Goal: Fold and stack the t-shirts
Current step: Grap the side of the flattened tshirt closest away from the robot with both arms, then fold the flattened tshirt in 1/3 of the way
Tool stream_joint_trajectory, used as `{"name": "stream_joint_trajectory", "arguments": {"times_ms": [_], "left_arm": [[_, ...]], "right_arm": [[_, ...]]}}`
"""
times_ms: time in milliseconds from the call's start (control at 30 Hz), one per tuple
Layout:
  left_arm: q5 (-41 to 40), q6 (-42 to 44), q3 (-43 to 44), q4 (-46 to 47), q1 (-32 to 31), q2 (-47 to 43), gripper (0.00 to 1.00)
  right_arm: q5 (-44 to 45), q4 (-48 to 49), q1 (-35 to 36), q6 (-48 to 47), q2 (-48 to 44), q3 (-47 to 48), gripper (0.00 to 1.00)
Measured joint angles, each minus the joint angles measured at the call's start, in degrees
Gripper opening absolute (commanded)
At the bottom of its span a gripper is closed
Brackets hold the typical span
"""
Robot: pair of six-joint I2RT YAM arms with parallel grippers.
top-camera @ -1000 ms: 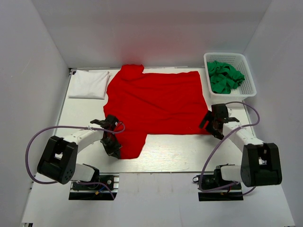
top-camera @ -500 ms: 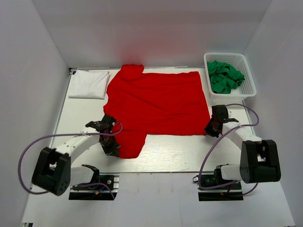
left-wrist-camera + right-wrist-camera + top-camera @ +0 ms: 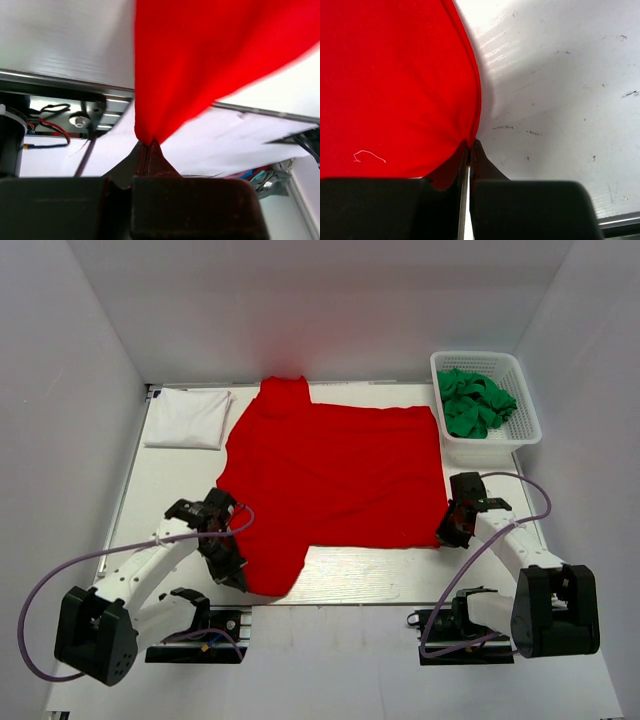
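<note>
Red t-shirt (image 3: pixel 330 475) dragged nearer since a second ago; left gripper (image 3: pixel 148 146) and right gripper (image 3: pixel 469 145) each pinched tight on its near edge.

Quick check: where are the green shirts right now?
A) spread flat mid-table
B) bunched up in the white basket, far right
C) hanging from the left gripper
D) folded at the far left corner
B: the green shirts lie crumpled inside the white basket at the far right. The folded white shirt sits far left, and the red shirt is spread mid-table.
</note>
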Motion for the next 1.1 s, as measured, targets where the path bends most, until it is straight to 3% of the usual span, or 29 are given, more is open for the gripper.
{"name": "stream_joint_trajectory", "arguments": {"times_ms": [100, 333, 500, 767, 1100], "left_arm": [[-0.24, 2.03, 6.95, -0.74, 0.00, 4.02, 0.00], [-2.82, 7.56, 28.39, 8.39, 0.13, 18.84, 0.00], [-7.15, 9.86, 35.60, 13.44, 1.05, 22.56, 0.00], [-17.73, 9.97, 41.35, 18.62, 2.05, 26.12, 0.00], [-23.71, 10.62, 42.82, 26.01, 4.90, 30.93, 0.00]], "right_arm": [[-0.07, -0.52, 0.04, -0.79, -0.15, 0.07, 0.00], [-0.70, -1.55, 0.07, -3.89, 1.66, 6.36, 0.00], [-1.03, -1.66, 0.15, -7.23, 6.73, 14.78, 0.00], [0.63, -1.90, 0.13, -10.05, 14.64, 24.28, 0.00], [1.90, -3.04, 0.13, -10.27, 19.82, 31.28, 0.00]]}}
